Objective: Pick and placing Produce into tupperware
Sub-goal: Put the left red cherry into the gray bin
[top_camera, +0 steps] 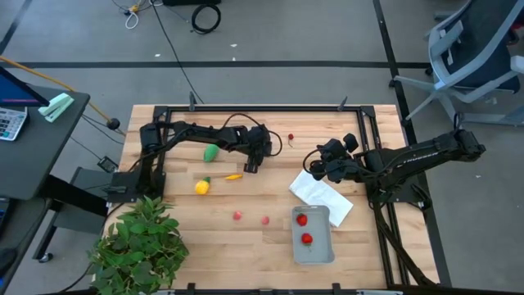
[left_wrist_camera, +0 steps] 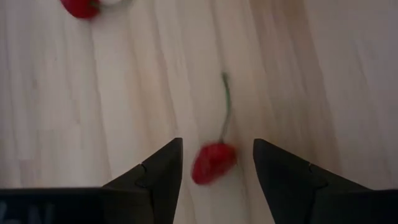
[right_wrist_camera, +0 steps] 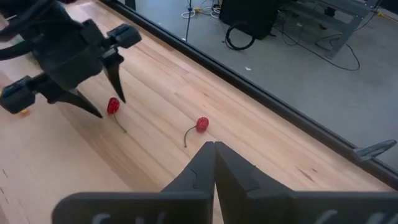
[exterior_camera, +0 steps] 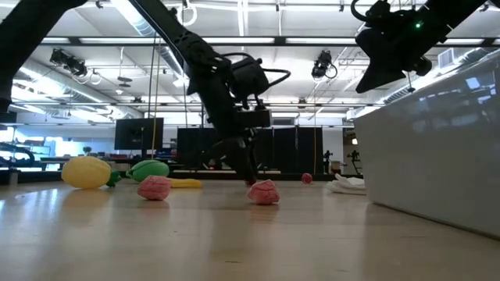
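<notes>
A red cherry [left_wrist_camera: 213, 162] with a thin stem lies on the wooden table [top_camera: 246, 238]. My left gripper [left_wrist_camera: 217, 163] is open and points steeply down, one finger on either side of the cherry and a gap showing on both sides; the right wrist view shows the same gripper [right_wrist_camera: 109, 103] and cherry [right_wrist_camera: 113, 106]. A second cherry [top_camera: 290, 138] lies to its right. The tupperware [top_camera: 323, 250] at the near right holds two red pieces [top_camera: 302, 219]. My right gripper [right_wrist_camera: 214, 149] hangs shut above the table, over the white cloth's far end.
A lemon [top_camera: 202, 187], a green oval [top_camera: 211, 152] and a thin orange-yellow piece [top_camera: 233, 176] lie left of centre. Two pink-red pieces [top_camera: 237, 215] [top_camera: 265, 220] lie nearer the front. A white cloth [top_camera: 321, 195] lies beside the tupperware, and a leafy plant [top_camera: 139, 242] fills the near left corner.
</notes>
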You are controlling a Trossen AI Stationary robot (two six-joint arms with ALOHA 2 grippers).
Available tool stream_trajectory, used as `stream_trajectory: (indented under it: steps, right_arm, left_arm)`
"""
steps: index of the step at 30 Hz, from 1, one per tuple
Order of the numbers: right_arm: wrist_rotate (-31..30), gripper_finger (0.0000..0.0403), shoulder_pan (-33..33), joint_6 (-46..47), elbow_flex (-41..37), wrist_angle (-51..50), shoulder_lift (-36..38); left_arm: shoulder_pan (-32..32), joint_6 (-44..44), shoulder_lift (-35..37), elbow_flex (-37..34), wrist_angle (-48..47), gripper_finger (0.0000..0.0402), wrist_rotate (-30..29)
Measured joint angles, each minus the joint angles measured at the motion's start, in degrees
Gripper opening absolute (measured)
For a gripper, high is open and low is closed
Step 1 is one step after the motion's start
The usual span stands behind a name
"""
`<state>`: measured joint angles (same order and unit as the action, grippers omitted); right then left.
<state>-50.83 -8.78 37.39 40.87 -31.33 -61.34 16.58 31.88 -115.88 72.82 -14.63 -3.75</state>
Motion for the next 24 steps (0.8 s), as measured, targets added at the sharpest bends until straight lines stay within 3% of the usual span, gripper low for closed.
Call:
stream_trajectory:
  steps: [14,24]
  right_arm:
    - [-0.1,0.0016,0.0,0.0,0.0,-0.4,0.0]
    - [-0.1,0.0016,0.0,0.0,0.0,-0.4,0.0]
  left_arm:
    - [-0.1,-1.3,-1.1,0.0,4.8,0.0187,0.3]
    - [-0.2,-2.9,-2.8,0.2,4.5,0.0142,4.7]
